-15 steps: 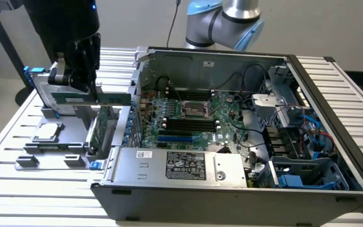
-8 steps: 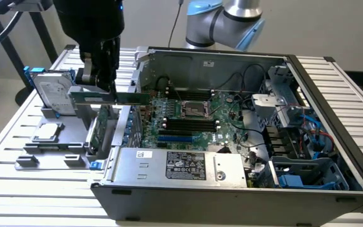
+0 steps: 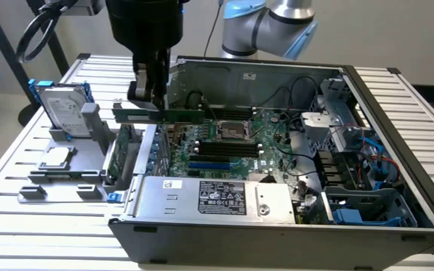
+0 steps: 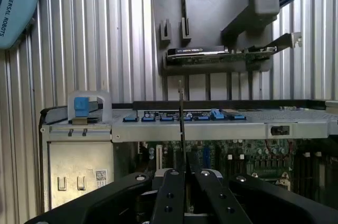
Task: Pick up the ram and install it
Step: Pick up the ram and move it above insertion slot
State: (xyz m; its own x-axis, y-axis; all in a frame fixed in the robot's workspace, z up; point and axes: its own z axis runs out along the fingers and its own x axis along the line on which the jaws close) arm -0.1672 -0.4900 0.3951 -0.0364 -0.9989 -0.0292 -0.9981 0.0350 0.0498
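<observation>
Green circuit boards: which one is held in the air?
The long, thin green ram stick, clamped in the black gripper's jaws; the larger bracketed expansion card stands in the grey holder.

Both views look down on the case [image 3: 225, 237], wrist nearer.

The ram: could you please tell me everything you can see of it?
The ram is a long, narrow, thin green circuit-board stick. The tool is shut on it and holds it level, on its long edge, in the air over the exterior view's left side of the open computer case. It is apart from the black memory slots below and touches only the tool. In the wrist view it appears edge-on, a thin dark line between the fingers.
</observation>
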